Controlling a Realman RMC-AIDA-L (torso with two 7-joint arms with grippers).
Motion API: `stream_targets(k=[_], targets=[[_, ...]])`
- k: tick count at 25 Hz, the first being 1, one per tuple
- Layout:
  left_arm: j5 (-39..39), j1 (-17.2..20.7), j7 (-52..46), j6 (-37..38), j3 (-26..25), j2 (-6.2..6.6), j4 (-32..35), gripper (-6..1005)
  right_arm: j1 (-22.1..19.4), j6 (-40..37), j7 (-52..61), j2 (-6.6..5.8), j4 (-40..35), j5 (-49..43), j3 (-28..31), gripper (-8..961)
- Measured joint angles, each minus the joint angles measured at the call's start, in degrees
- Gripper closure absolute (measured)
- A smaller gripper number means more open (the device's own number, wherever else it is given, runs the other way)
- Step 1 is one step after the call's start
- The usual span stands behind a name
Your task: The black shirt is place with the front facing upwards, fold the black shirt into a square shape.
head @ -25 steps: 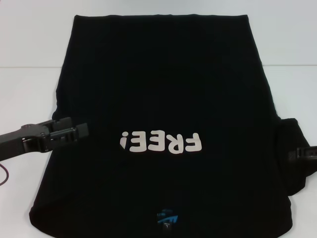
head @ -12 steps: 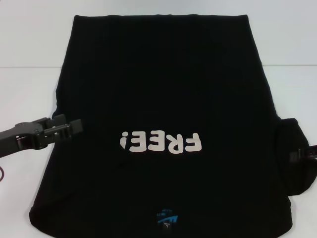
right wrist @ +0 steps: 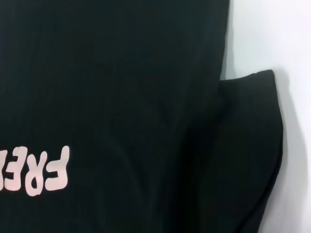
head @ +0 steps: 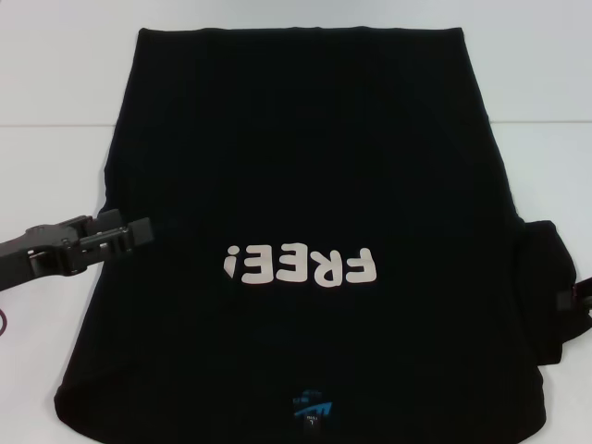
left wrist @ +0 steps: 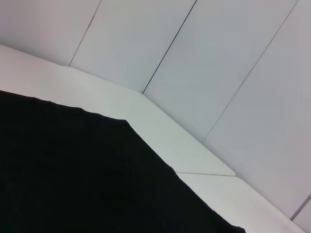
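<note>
A white bench point(head: 55, 176) is carrying the work before me, its smooth matte top showing a thin seam line across its far part; in my left wrist view pale wall panels point(left wrist: 218, 63) with dark joint lines are rising behind its far edge. Bare bench is showing on both sides of the cloth and beyond its far hem.

The black shirt point(head: 305, 166) is lying flat, front upward, covering most of the bench's middle. Its hem is lying straight along the far side and its neck is pointing toward me. The cloth is plain, soft and matte. On my right a sleeve point(head: 550, 287) is sticking out sideways as a rounded flap, its edge casting a soft shadow on the bench in my right wrist view.

Pale pinkish lettering point(head: 301, 266) is reading "FREE!", upside down from my side. A small blue neck label point(head: 313, 407) is sitting at the near edge.

My left pincer point(head: 139, 231) is reaching in from the left, its tips just over the shirt's left edge; its fingers are apart. My right pincer point(head: 578, 296) is barely showing at the right edge beside the sleeve; I cannot tell whether its fingers are apart or together.
</note>
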Motion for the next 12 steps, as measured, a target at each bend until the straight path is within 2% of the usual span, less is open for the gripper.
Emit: stream_targets(k=[5, 8, 12], targets=[[-0.25, -0.01, -0.08, 0.17, -0.36, -0.05, -0.05, 201, -0.23, 0.11, 0.02, -0.08, 0.00, -1.04, -0.29, 745], [-0.44, -0.01, -0.13, 0.40, -0.60, -0.06, -0.07, 201, -0.31, 0.19, 0.14, -0.08, -0.07, -2.18, -0.13, 929], [-0.53, 0.17, -0.19, 0.78, -0.66, -0.08, -0.09, 201, -1.17, 1.91, 1.47, -0.10, -1.96, -2.34, 0.05, 932]])
